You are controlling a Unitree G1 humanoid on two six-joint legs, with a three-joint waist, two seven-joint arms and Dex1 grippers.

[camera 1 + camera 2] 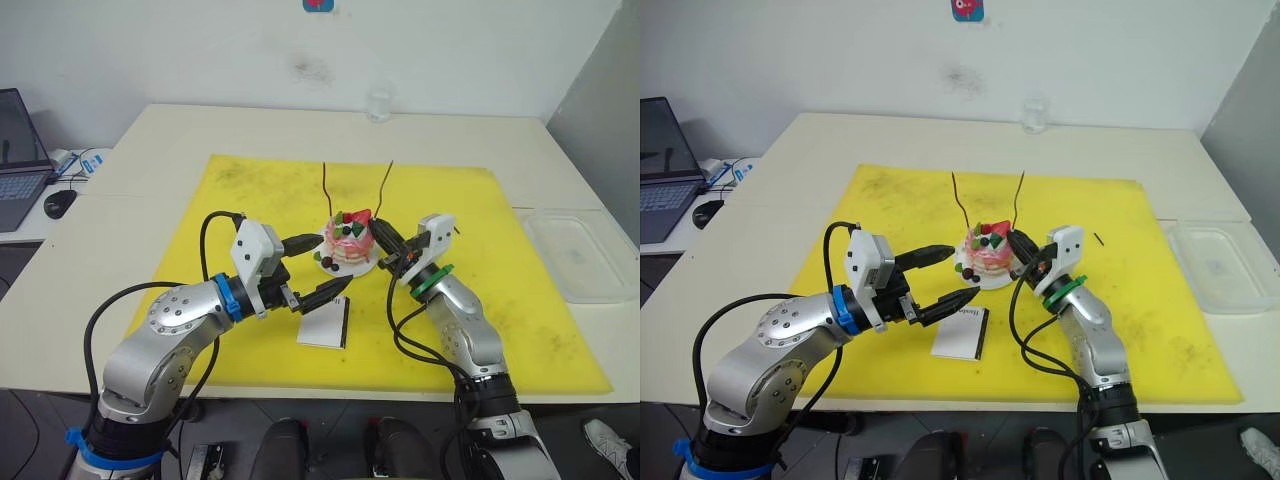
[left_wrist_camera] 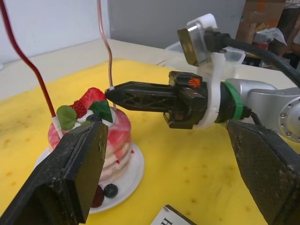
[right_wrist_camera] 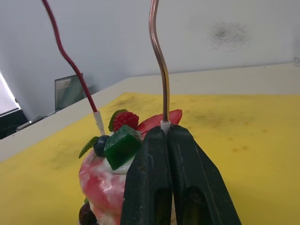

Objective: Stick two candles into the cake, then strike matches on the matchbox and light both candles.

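Observation:
The pink cake point(image 1: 350, 245) sits on its white plate point(image 1: 340, 268) mid-mat. Both candles stand upright in it: the dark red one point(image 1: 327, 190) on the left, the tan one point(image 1: 386, 185) on the right. My right gripper point(image 3: 167, 131) is shut on the white base of the tan candle point(image 3: 159, 61), just above the frosting. My left gripper point(image 1: 322, 268) is open, its fingers point(image 2: 70, 173) spread beside the cake's near left side, holding nothing. The white matchbox point(image 1: 325, 323) lies flat in front of the cake. One short dark match point(image 1: 1098, 240) lies on the mat to the right.
A yellow mat point(image 1: 250, 190) covers the table's middle. At the right edge is a clear plastic tray point(image 1: 580, 255). A glass point(image 1: 378, 105) stands at the back. A laptop point(image 1: 20, 170) and a mouse point(image 1: 60, 203) are on a side table to the left.

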